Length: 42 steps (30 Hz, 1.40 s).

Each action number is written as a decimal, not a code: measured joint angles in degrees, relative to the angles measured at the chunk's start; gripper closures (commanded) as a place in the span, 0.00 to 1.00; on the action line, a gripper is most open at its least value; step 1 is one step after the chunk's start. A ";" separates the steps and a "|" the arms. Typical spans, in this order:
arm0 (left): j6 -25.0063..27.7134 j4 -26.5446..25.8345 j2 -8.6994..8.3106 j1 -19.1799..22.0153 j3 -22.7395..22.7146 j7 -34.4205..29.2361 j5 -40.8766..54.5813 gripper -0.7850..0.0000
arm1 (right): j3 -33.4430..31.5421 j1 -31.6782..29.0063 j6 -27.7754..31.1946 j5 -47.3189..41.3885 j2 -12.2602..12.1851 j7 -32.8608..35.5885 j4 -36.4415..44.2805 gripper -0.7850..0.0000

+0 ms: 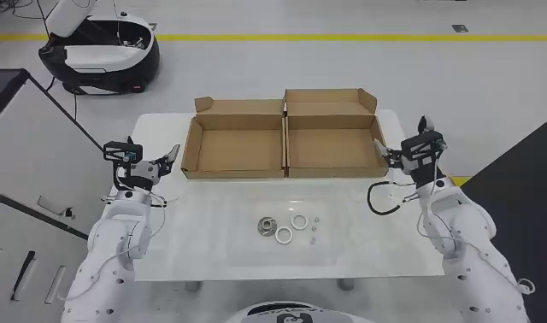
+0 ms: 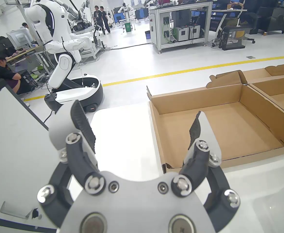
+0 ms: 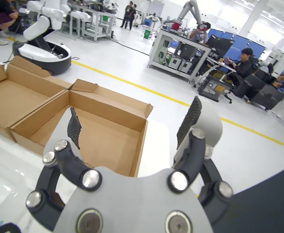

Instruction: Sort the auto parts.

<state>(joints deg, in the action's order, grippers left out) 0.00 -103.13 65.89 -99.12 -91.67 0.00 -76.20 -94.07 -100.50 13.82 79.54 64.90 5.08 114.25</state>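
Left claw: spread wide, nothing between the fingers, raised over the left edge of the white surface, just beside the outer wall of the left cardboard box, not touching it. Right claw: also spread, pinching nothing, up over the right edge of the surface, tips near the outer wall of the right cardboard box.

Boxes side by side on the far half of the surface, inner walls touching, flaps up along the far side, bare cardboard floors showing.

Auto parts in a loose cluster near the middle of the surface, toward the front edge, in front of the seam between the boxes: metal hub, first white ring near it, second white ring just beside the hub, contact impossible to tell. Small pale pieces at the cluster's right end, too small to identify.

Open white surface on both sides of the cluster, well apart from either claw. Bare strip between the cluster and the boxes' front walls.

On the floor beyond the far left corner: wheeled robot base, well apart from the surface. Yellow floor line behind the boxes.
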 measured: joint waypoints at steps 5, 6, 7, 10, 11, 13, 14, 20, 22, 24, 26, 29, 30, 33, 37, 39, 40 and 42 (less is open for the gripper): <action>0.00 0.00 0.00 0.00 0.00 0.00 0.00 0.00 | -2.13 0.54 11.77 -0.84 -0.88 7.20 5.82 0.00; 0.00 0.00 0.00 0.00 0.00 0.00 0.00 0.00 | -2.56 1.03 14.84 -1.25 -1.12 9.28 6.99 0.00; 0.00 0.00 0.00 0.00 0.00 0.00 0.00 0.00 | -2.83 1.49 17.15 -1.70 -1.30 10.91 7.80 0.00; 0.00 0.00 0.00 0.00 0.00 0.00 0.00 0.00 | -3.39 3.41 24.48 -3.82 -1.91 16.79 9.85 0.00; 0.00 0.00 0.00 0.00 0.00 0.00 0.00 0.00 | -3.43 4.13 26.24 -4.62 -2.06 18.60 10.23 0.00; 0.00 0.00 0.00 0.00 0.00 0.00 0.00 0.00 | -3.19 6.06 29.65 -6.48 -2.42 22.99 11.01 0.00; 0.00 0.00 0.00 0.00 0.00 0.00 0.00 0.00 | -2.91 6.96 30.92 -7.16 -2.57 24.93 11.24 0.00; 0.00 0.00 0.00 0.00 0.00 0.00 0.00 0.00 | 0.97 13.42 37.63 -13.29 -3.59 38.27 11.79 0.00; 0.00 0.00 0.00 0.00 0.00 0.00 0.00 0.00 | 2.97 15.76 39.55 -16.01 -3.98 43.17 11.79 0.00; 0.00 0.00 0.00 0.00 0.00 0.00 0.00 0.00 | 5.56 17.70 39.46 -17.89 -4.60 46.21 11.74 0.00; 0.00 0.00 0.00 0.00 0.00 0.00 0.00 0.00 | 8.45 18.90 38.78 -17.75 -5.57 46.78 11.57 0.00; 0.00 0.00 0.00 0.00 0.00 0.00 0.00 0.00 | 13.13 20.76 38.44 -17.88 -7.81 46.95 10.84 0.00; 0.00 0.00 0.00 0.00 0.00 0.00 0.00 0.00 | 14.60 21.71 38.16 -18.60 -8.82 47.23 10.62 0.00; 0.00 0.00 0.00 0.00 0.00 0.00 0.00 0.00 | 18.15 24.56 36.67 -21.53 -11.54 48.73 10.17 0.00; 0.00 0.00 0.00 0.00 0.00 0.00 0.00 0.00 | 23.95 29.19 33.81 -26.04 -15.48 51.60 9.50 0.00; 0.00 0.00 0.00 0.00 0.00 0.00 0.00 0.00 | 27.55 32.12 31.90 -29.05 -17.58 53.52 9.02 0.00; 0.00 0.00 0.00 0.00 0.00 0.00 0.00 0.00 | 29.20 33.45 31.03 -30.48 -18.45 54.38 8.82 0.00; 0.00 0.00 0.00 0.00 0.00 0.00 0.00 0.00 | 33.27 36.77 28.96 -34.07 -20.40 56.45 8.49 0.00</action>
<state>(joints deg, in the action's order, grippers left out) 0.00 -103.13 65.89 -99.12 -91.67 0.00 -76.20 -60.80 -63.73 42.78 45.47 44.50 61.53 122.74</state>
